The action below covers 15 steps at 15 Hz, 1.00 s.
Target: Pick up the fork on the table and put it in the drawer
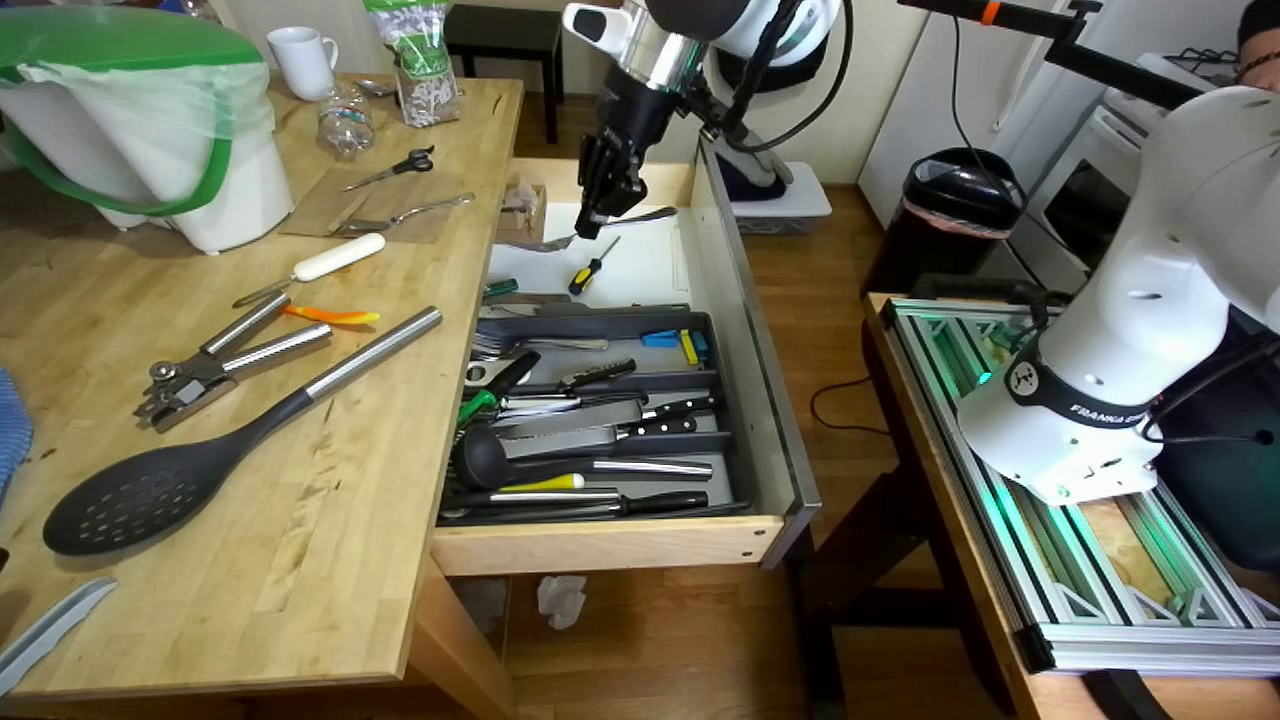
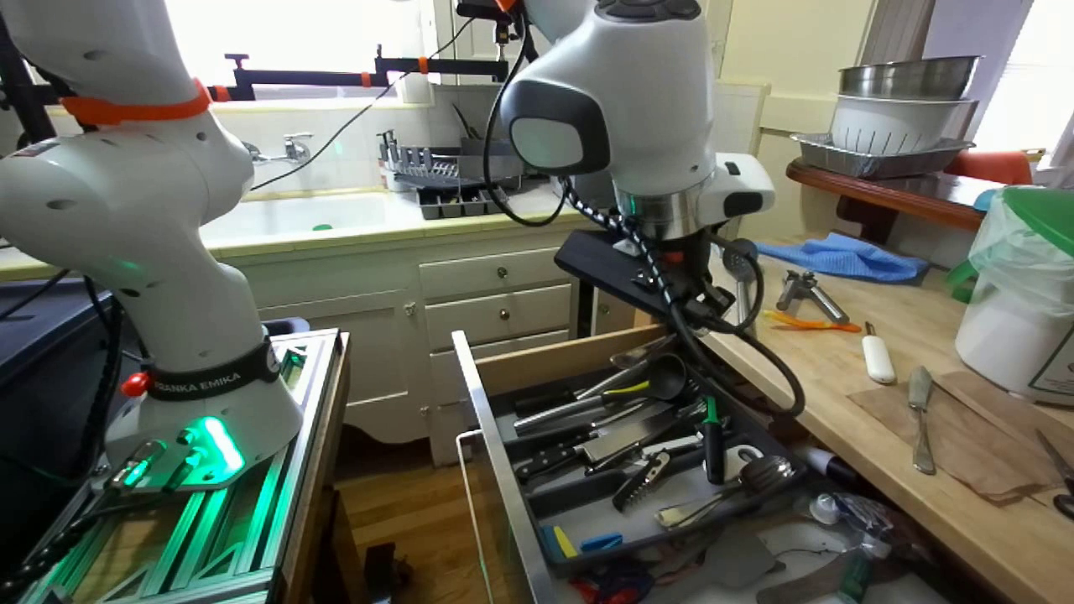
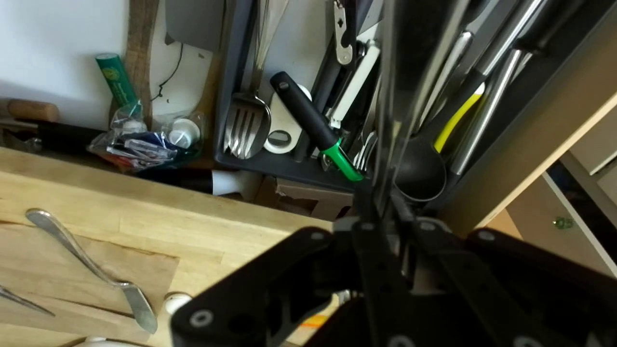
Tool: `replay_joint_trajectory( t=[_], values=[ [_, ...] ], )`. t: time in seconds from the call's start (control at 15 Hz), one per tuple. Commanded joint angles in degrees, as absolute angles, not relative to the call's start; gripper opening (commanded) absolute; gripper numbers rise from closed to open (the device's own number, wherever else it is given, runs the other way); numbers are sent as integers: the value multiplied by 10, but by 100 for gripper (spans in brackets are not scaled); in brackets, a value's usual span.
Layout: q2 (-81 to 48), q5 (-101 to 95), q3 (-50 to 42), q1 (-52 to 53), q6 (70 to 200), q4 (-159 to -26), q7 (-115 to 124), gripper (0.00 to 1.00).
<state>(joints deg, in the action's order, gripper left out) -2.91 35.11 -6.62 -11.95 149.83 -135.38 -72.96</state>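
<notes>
Low in the wrist view, here's the gripper point(image 3: 383, 201), squeezed tight and pinching the fork point(image 3: 403, 96), which streaks blurred and dark-silver up to the top edge of the frame! In an exterior view the gripper hangs upper centre, above the open drawer point(image 1: 605, 550), whose divider tray point(image 1: 600, 326) bristles with utensils mid-frame. Over at left, the table point(image 1: 330, 560) carries a slotted black spoon point(image 1: 262, 428).

Slotted spoon point(image 1: 205, 470) on table point(image 1: 340, 560); divider tray point(image 1: 625, 325) in drawer point(image 1: 600, 546).
</notes>
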Motion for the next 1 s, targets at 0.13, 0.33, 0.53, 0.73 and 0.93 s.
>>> replay_joint_trajectory(
  t=[0.13,0.33,0.53,0.73,0.93],
  values=[
    [-52,372,-73,-131,1492,-1371,-769,2],
    [-77,324,-88,-141,1476,-1368,-728,2],
    [-113,296,-96,-152,1481,-1359,-701,2],
    [-159,293,-83,-164,1487,-1334,-684,2],
    [-205,305,-63,-174,1492,-1288,-666,2]
  ],
)
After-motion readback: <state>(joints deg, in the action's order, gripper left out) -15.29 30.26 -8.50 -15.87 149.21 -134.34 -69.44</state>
